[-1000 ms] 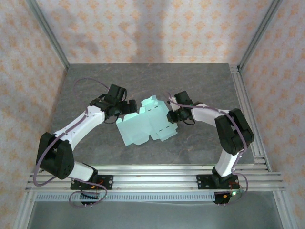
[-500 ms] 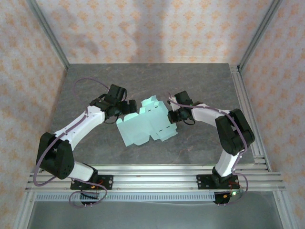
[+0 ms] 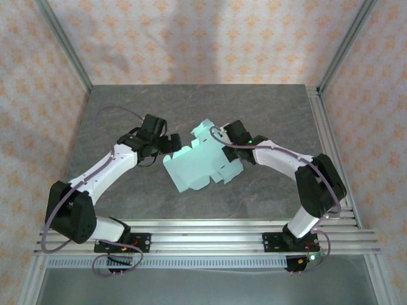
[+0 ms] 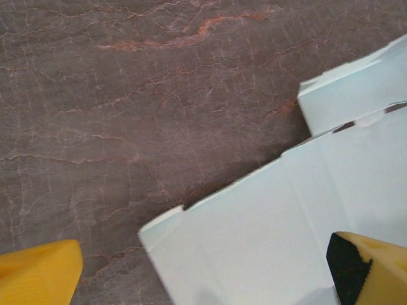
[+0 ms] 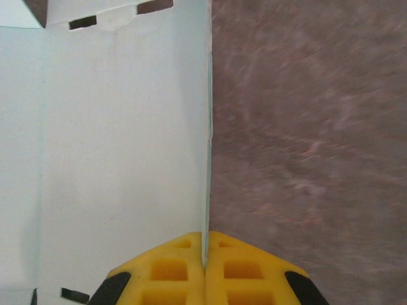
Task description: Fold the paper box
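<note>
clenching the right gripper on one thin edge of the paper box, yellow pads meeting with only the card between them. holding the left gripper released and wide, grasping nothing, with one fingertip hanging over the pale card and the other over bare stone. lying near the middle of the table as an open die-cut sheet, tabs and slots showing, seemingly raised a little toward the table's right half, though hard to tell how far. judging the grip as the weak point: pinching so little card at the very rim, and so probably risking a slip the moment of pulling or turning. also risking a crease off the scored line, or a small tear by the slots, if lifting faster than the thin card can bend. leaving the part of the sheet toward the table's left half unpinned, and so likely dragging or spinning the whole sheet across the table rather than folding it. bringing the open jaws down carelessly, possibly catching the near corner and buckling a flap. needing, by this reading, a steady press on the flat part before any further raising of the pinched edge.
</note>
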Controlling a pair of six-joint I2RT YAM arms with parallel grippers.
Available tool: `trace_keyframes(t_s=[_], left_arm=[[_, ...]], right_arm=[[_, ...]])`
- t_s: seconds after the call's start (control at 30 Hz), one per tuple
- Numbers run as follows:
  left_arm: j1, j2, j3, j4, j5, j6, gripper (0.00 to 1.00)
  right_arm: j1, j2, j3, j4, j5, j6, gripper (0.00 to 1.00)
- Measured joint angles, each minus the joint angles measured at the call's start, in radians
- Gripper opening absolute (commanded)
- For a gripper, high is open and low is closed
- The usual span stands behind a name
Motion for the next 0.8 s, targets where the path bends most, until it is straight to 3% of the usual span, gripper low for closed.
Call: trace_keyframes(t_s=[0.4,0.8], left_arm=[[0.016,-0.003,-0.031,0.036,0.004,-0.004,1.0],[0.097,0.05,-0.031,0.142,0.069,-0.017,1.0]], right_arm=[[0.135,-0.036,-0.042,0.208,0.476,-0.38,0.0],[0.193,-0.027,-0.117,0.454,0.649,-0.662,0.0]])
